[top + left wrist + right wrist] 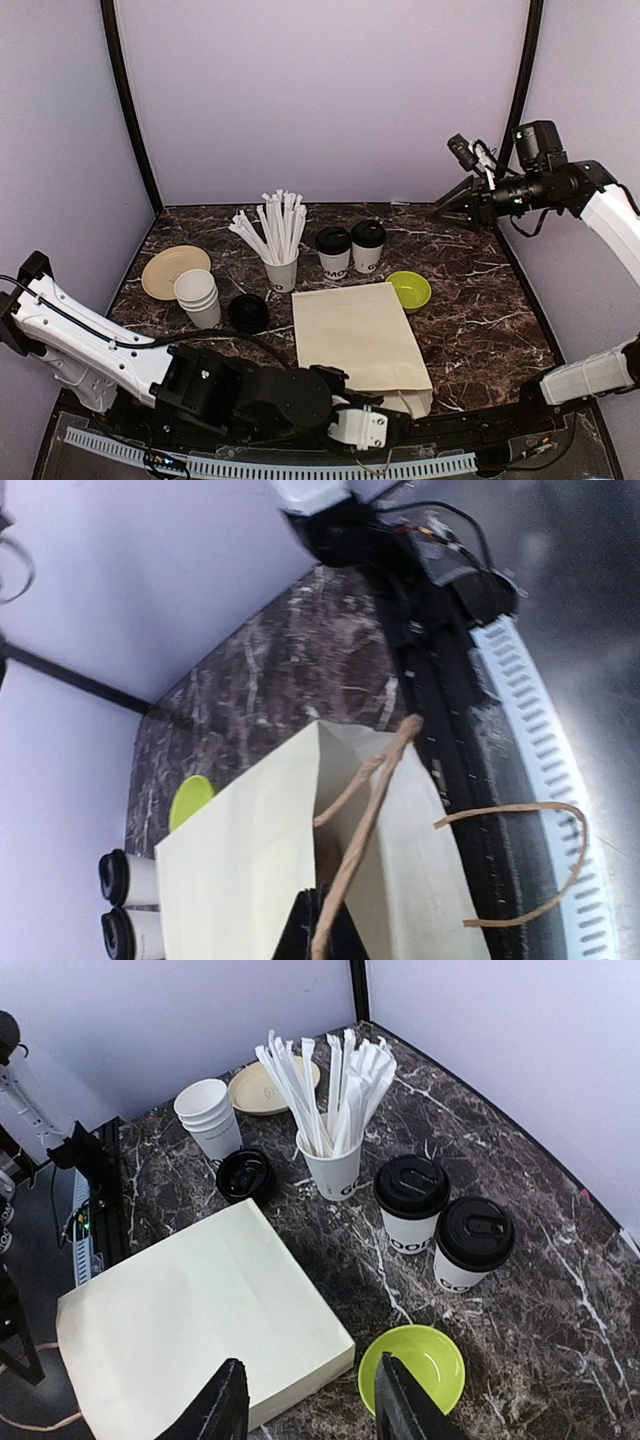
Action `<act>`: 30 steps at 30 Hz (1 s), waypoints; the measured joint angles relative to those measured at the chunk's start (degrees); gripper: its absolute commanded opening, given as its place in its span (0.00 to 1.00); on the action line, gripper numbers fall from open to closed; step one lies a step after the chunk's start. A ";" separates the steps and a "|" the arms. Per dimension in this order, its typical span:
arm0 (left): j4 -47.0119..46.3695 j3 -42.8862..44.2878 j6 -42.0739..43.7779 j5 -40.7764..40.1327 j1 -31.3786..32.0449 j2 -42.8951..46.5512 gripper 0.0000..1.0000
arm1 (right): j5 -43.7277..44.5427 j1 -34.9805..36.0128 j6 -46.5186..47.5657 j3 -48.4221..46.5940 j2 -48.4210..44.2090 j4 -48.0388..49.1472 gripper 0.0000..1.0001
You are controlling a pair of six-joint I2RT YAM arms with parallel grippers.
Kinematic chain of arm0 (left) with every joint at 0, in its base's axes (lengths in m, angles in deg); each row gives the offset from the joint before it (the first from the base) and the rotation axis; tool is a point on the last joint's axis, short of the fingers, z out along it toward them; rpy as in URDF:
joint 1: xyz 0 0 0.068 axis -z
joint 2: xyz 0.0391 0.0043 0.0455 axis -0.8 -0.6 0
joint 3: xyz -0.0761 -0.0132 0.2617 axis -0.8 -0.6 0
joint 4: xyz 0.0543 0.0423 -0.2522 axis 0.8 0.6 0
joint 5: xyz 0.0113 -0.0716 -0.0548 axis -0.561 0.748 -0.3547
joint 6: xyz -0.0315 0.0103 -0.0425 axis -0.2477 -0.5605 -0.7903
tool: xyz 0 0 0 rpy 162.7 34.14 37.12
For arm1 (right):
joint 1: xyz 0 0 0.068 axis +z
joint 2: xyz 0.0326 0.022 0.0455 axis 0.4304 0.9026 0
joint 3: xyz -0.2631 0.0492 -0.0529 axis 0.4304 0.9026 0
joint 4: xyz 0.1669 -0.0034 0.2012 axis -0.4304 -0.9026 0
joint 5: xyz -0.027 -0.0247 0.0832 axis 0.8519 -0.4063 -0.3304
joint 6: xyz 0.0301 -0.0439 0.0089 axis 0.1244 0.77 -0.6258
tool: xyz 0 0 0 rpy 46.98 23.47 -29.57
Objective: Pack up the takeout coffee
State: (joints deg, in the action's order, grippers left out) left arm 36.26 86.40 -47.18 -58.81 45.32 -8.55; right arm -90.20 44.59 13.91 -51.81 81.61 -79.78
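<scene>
One flat cream paper bag (360, 335) is lying at the dark marble bench's (470, 320) near edge, and my left gripper (312, 932) is pinching its twisted paper handle. One tan round plate (165, 270), one white cup of straws (281, 272), one stack of lidless white cups (198, 295), one lime-green bowl (409, 289) and one loose black lid (247, 312) are sitting around it. Two white paper coffee cups (333, 252) are standing side by side behind the bag, wearing black lettering and round black lids. My right gripper (310, 1375) is hovering, fingers spread.
</scene>
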 measured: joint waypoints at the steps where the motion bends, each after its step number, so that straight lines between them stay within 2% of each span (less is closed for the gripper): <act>1: -0.15 0.81 -0.13 -0.13 -1.40 1.11 0.00 | -0.76 0.00 0.35 -1.01 -0.57 -0.52 0.43; 5: -0.48 5.46 -1.14 -0.04 -7.98 5.77 0.00 | -4.11 0.00 2.16 -5.31 -2.84 -2.91 0.43; 8: 0.52 9.81 -4.22 3.63 -14.60 8.44 0.00 | -7.34 0.07 4.39 -7.87 -4.07 -4.26 0.45; 14: 3.39 13.49 -15.32 17.27 -31.89 9.86 0.00 | -11.28 3.67 10.49 -8.17 -4.59 -9.60 0.66; 16: 4.72 13.49 -19.23 22.01 -36.28 9.60 0.00 | -11.78 6.23 11.47 -8.13 -4.50 -10.62 0.68; 19: 5.51 13.29 -23.39 25.75 -39.21 9.29 0.00 | -12.83 10.27 12.57 -7.26 -4.42 -11.58 0.71; 23: 5.03 10.78 -27.58 27.82 -39.89 9.29 0.01 | -11.91 15.32 13.25 -6.38 -2.10 -12.46 0.71; 25: 4.90 9.29 -29.27 28.02 -40.13 9.29 0.15 | -10.56 18.29 12.90 -6.29 0.15 -11.91 0.72; 26: 4.92 8.59 -30.16 27.98 -40.13 9.29 0.28 | -9.70 19.74 12.50 -6.19 1.25 -11.50 0.72; 28: 4.98 7.82 -30.99 27.45 -40.15 9.29 0.42 | -7.76 22.03 11.50 -6.08 3.04 -10.38 0.72; 30: 4.96 7.72 -31.39 26.36 -40.24 9.29 0.48 | -5.29 24.35 10.05 -6.08 4.68 -8.55 0.72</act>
State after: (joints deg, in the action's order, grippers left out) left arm 41.22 94.11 -78.57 -32.45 5.09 0.74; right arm -95.49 68.94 23.96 -57.89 86.28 -88.33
